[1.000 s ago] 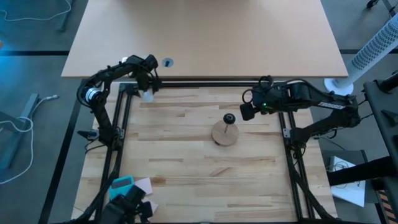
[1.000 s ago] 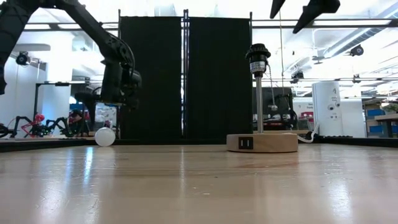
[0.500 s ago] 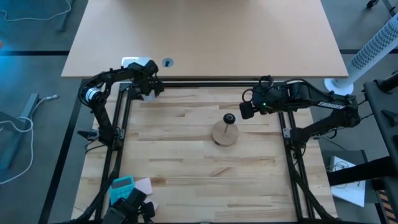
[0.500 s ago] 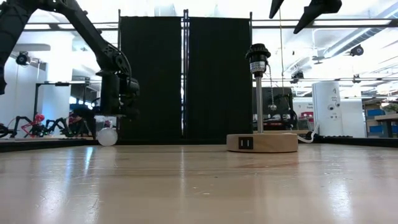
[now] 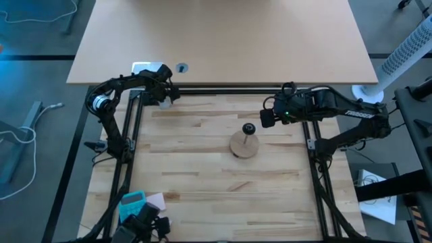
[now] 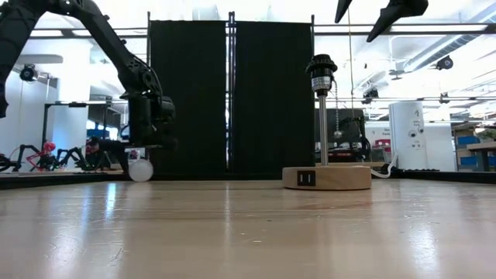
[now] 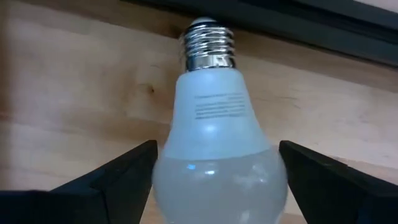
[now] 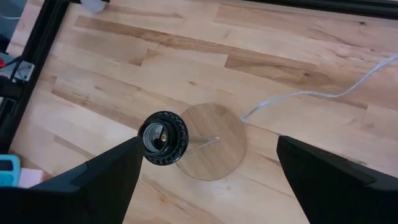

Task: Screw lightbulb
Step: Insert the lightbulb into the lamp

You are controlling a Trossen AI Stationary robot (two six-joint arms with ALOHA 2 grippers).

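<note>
The white lightbulb (image 7: 214, 118) lies on its side on the wooden table at the far left, its metal screw cap (image 7: 208, 46) pointing at the black frame rail. My left gripper (image 7: 217, 149) is open and points down over it, one finger on each side of the globe. In the low view the bulb (image 6: 140, 170) shows just under that gripper (image 6: 144, 151). My right gripper (image 8: 208, 149) hangs open, high above the lamp stand (image 5: 244, 144), whose black socket (image 8: 163, 138) faces up. My left gripper comes at the bulb from above, with its fingers (image 7: 134, 165) beside the widest part of the globe (image 7: 217, 186) and lying across the bulb. I cannot tell whether they touch it. The bulb rests on the table.
The stand's round wooden base (image 8: 214, 152) sits near the table's middle, and a thin clear cord (image 8: 311, 93) runs from it toward the far right. A black frame rail (image 5: 223, 90) borders the far edge right behind the bulb. Bare wood lies between bulb and stand.
My left gripper has come down over the bulb and tipped until it points straight down, its fingers now on either side of the globe. In the low view the bulb has shifted a little toward the table's right.
</note>
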